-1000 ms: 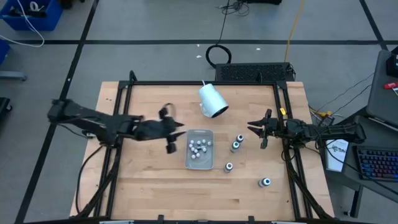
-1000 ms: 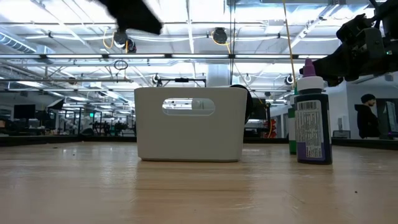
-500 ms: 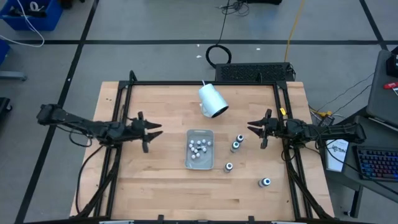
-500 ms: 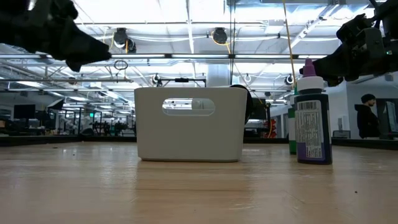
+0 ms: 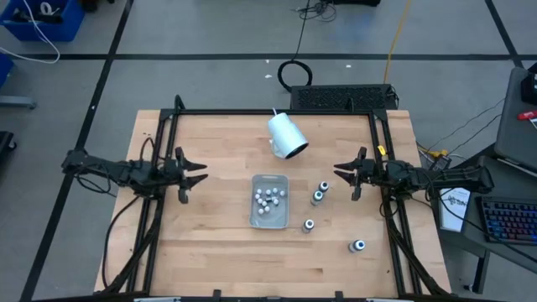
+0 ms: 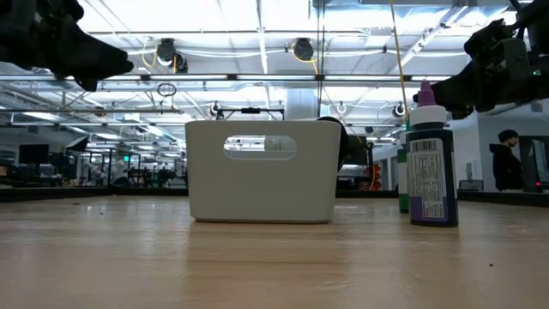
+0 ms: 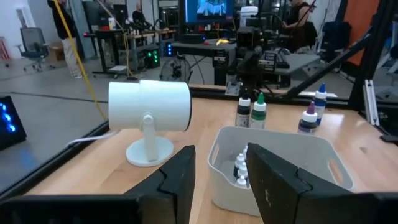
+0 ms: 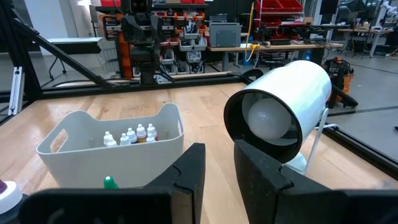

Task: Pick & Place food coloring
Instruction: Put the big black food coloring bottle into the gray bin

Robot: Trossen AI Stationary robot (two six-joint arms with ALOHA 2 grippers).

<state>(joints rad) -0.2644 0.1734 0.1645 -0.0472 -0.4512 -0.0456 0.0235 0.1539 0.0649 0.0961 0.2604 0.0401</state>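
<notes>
Left gripper is hovering over the left side of the worktop, fingers parted with nothing between them. It is pointing toward the bin, likely lined up for a reach.

Ahead of it, well apart, the white bin is sitting mid-worktop. The small whitish food coloring bottles are clustered inside it; the left wrist view is showing them upright against the bin's near wall. So that part of the set looks already placed.

Diagonally ahead of the left gripper, beyond the bin, the white lamp-like fixture is standing on its round base, head aimed across the worktop. It isn't part of the job, just something to route around.

Between the bin and the right gripper, four dark bottles with pale caps are standing loose: two together just beside the bin, one nearer the front edge, and one farther out toward the front corner. In the low view the nearest one is showing a purple tip. My read is that these are what remains.

Right gripper is parked at the right side, fingers slightly open on nothing, facing the bin. The pair of dark bottles is sitting near it, so that arm looks better placed for them.
</notes>
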